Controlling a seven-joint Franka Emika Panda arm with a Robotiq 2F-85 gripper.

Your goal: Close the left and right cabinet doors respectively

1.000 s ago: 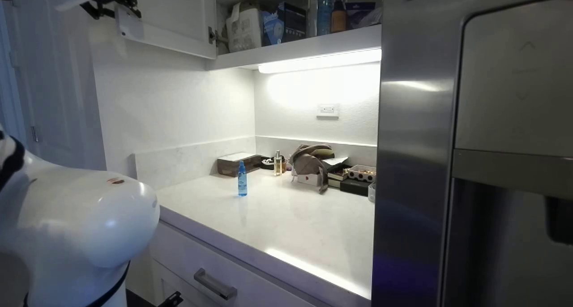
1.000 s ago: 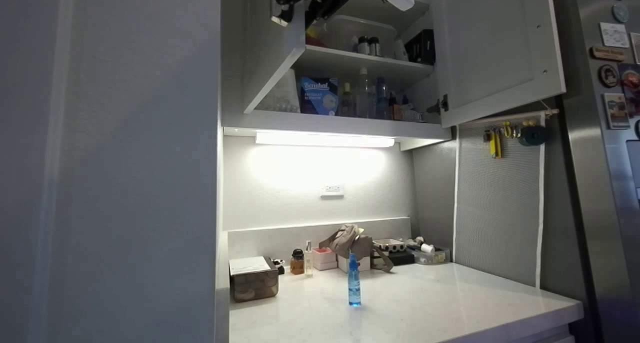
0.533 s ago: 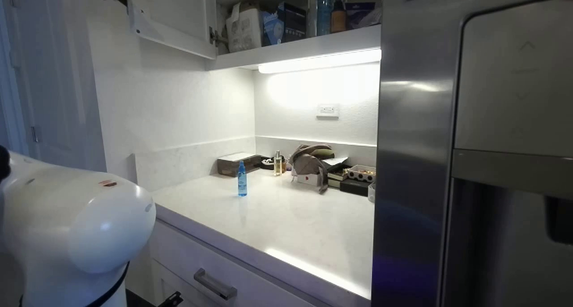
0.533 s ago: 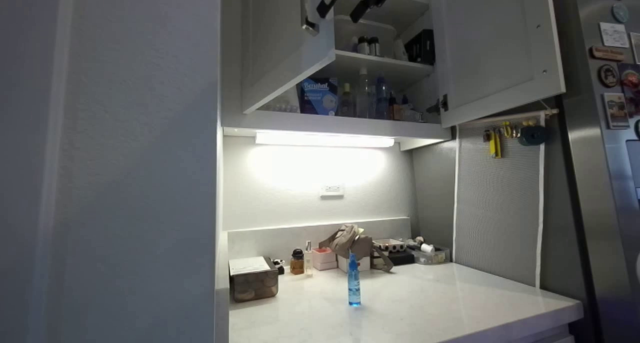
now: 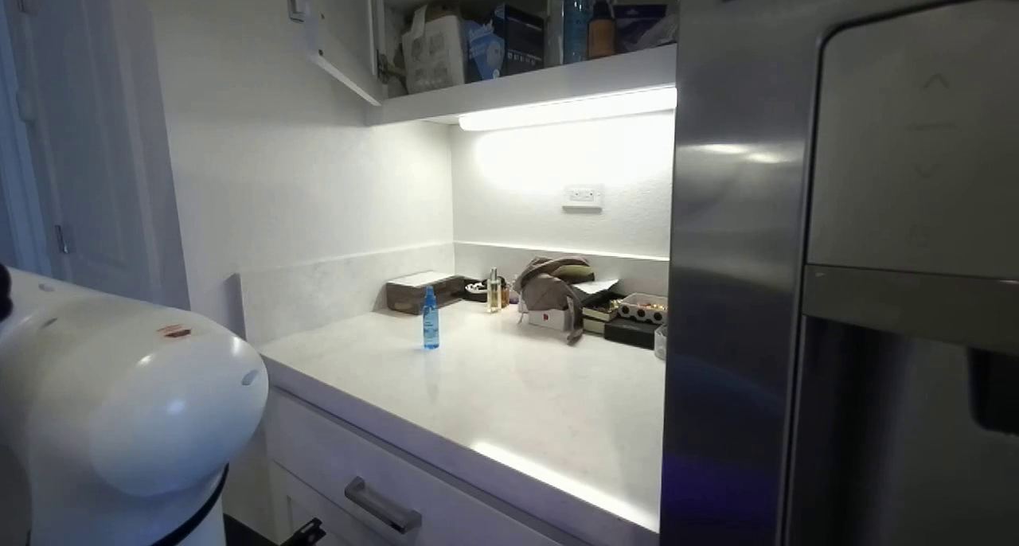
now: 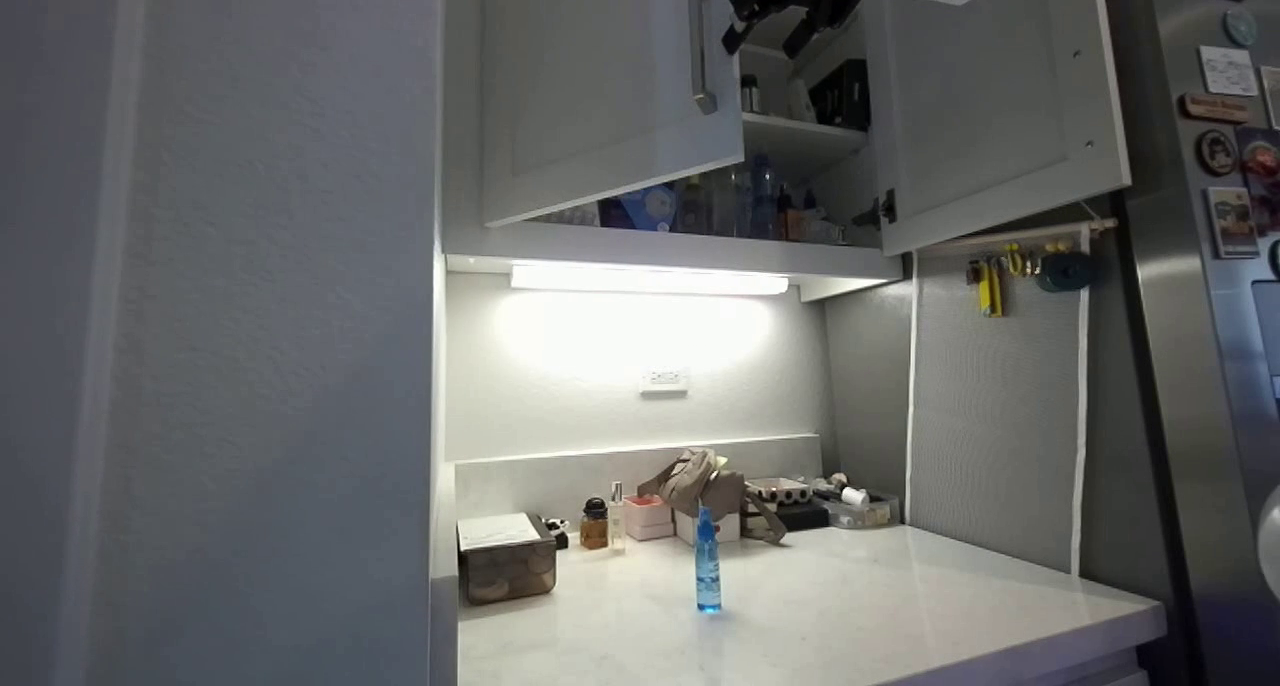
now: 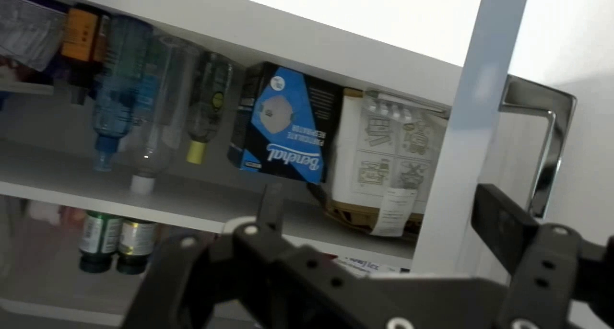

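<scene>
The white left cabinet door (image 6: 600,86) stands partly open, its bar handle (image 6: 700,46) near the free edge. It also shows in an exterior view (image 5: 346,37) and, edge on, in the wrist view (image 7: 455,166). The white right cabinet door (image 6: 1000,106) is swung wide open. My gripper (image 6: 765,44) is open at the left door's free edge. In the wrist view, my gripper (image 7: 383,209) has the door's edge between its spread fingers, the right finger along the outer face near the handle; I cannot tell whether it touches. The gripper is out of frame in an exterior view.
Cabinet shelves (image 6: 800,131) hold boxes and bottles. Below, the white counter (image 6: 850,606) bears a blue spray bottle (image 6: 708,566), a brown box (image 6: 508,566) and a grey bag (image 6: 700,481). A steel fridge (image 5: 740,251) stands beside the right door. A wall (image 6: 220,316) is at left.
The left door has swung further toward the cabinet, covering more of the shelves. My gripper has moved along with its free edge, rightward in an exterior view. The right door has not moved.
</scene>
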